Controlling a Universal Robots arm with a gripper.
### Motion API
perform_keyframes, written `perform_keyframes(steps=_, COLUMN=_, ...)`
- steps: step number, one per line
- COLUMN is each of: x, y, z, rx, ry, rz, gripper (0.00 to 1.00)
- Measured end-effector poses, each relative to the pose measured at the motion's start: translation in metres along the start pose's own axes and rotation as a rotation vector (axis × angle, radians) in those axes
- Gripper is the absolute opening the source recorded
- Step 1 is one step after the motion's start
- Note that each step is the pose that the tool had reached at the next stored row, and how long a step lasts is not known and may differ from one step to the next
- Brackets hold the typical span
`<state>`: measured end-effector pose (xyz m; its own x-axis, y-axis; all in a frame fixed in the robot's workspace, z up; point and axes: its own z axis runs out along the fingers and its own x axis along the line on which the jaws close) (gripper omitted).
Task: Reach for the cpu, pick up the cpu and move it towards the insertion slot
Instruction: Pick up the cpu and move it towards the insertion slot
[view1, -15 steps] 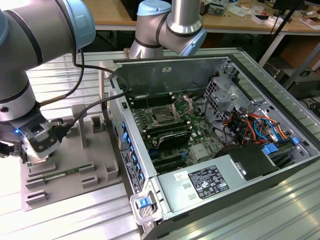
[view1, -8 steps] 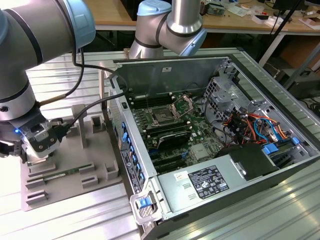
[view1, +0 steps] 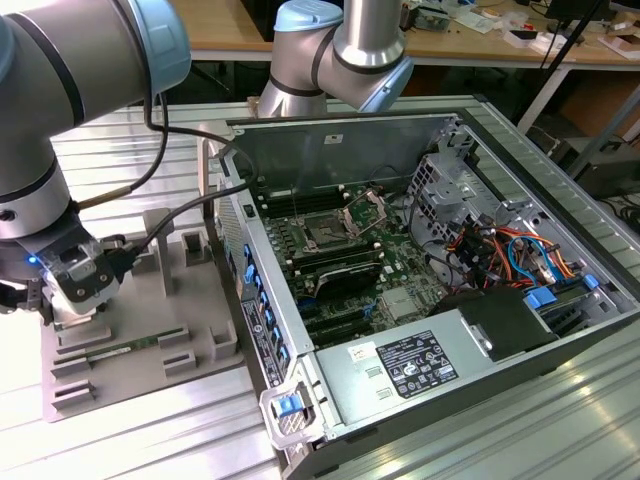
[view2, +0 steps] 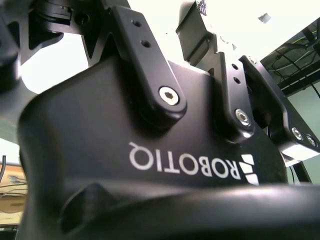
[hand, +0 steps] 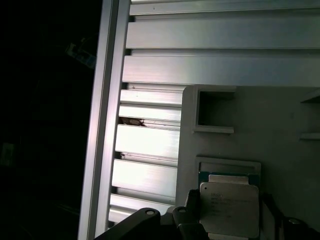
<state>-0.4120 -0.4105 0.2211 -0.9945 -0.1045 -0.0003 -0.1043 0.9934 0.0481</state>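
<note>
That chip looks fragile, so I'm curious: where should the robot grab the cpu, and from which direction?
Probably by two opposite edges, coming straight down from above. The cpu lies flat, metal top up, in a shallow recess of the grey tray, so only its thin sides offer something to pinch.

Tray sat on table at exterior view's left; computer case stood just beside, on right. Insertion slot lay inside computer case. Cpu lay in tray, under gripper.
</note>
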Motion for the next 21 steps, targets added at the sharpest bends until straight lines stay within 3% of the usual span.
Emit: perform_keyframes(steps=21, x=0.0000, y=0.0004, z=-0.0073, rx=-0.0005, ry=-0.0002, rz=0.000, gripper=0.55)
